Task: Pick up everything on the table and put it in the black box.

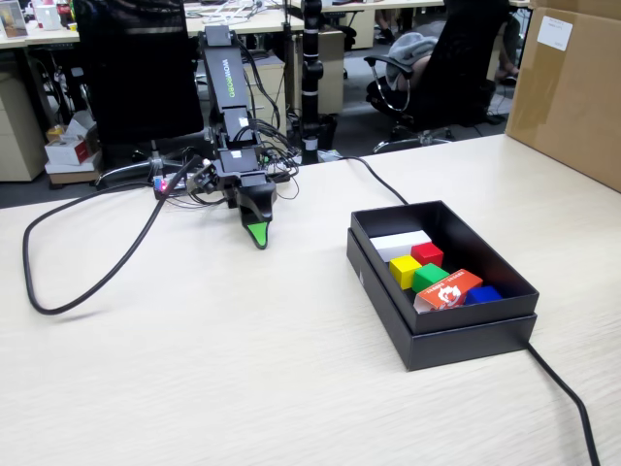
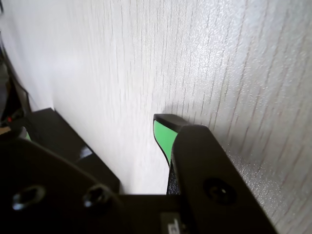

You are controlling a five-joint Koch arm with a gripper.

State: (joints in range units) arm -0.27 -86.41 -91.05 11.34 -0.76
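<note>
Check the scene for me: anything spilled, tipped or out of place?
Nothing stands out. The red cube, yellow cube and green cube sit inside the black box, none on the table. The end effector rests low by the tabletop, holding nothing.

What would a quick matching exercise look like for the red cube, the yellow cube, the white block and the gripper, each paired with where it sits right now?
Fixed view.

Things:
1. red cube
2. yellow cube
3. white block
4. gripper

Places:
A. at the far end of the black box, behind the cubes
B. outside the box, low over the table, to the left
C. in the box, between the white block and the green cube
D. in the box, left of the green cube, near the left wall

Pairs: 1-C, 2-D, 3-A, 4-B
</note>
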